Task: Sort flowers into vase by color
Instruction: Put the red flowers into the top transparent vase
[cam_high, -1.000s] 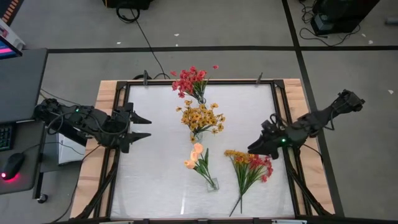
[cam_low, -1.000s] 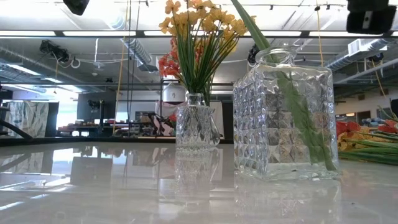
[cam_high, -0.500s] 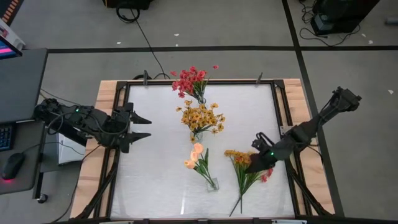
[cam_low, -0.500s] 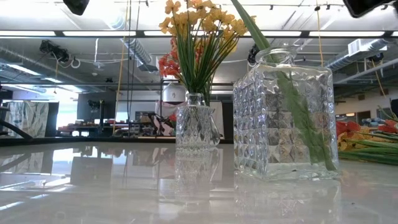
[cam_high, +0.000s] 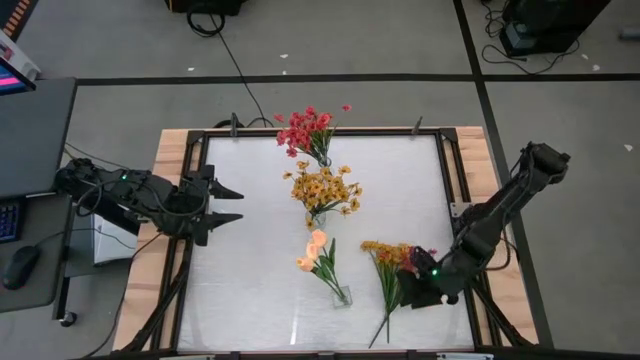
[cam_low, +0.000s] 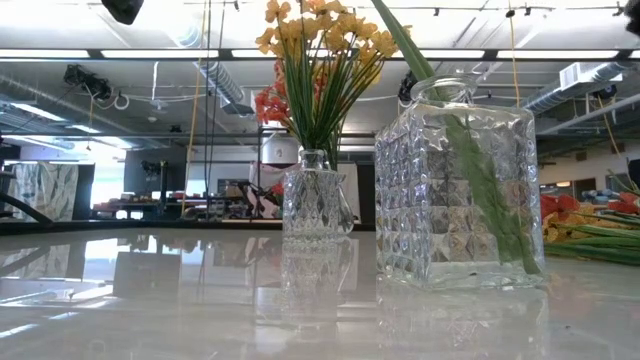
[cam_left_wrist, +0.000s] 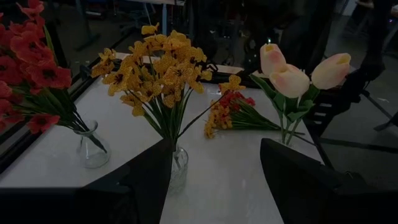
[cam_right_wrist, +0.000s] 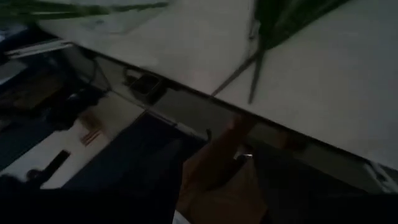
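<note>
At the table's left edge the left gripper (cam_high: 232, 204) hangs just inside the frame, its two dark fingers spread apart with nothing between them, pointing toward the middle of the white table (cam_high: 250, 270). Right of it, three vases stand in a line down the table's centre. Farthest from the front, near the back rail, the red flowers (cam_high: 308, 128) sit in a small clear vase (cam_left_wrist: 93, 149). Just in front of them the yellow-orange flowers (cam_high: 322, 187) fan out of a round cut-glass vase (cam_low: 315, 205). Nearest the front, the peach tulips (cam_high: 316, 249) lean out of a square cut-glass vase (cam_low: 460, 180), their green stem slanting through the glass. To the right of the tulips a loose bunch (cam_high: 393, 262) lies flat on the table, touching no vase: yellow-orange and red blossoms mixed together at its upper end, thin green stems running down toward the front edge. The low view shows this bunch lying at the far right, beside the square vase but apart from it. The right gripper (cam_high: 416, 292) is in the air at the right side of the bunch, half open and holding nothing
</note>
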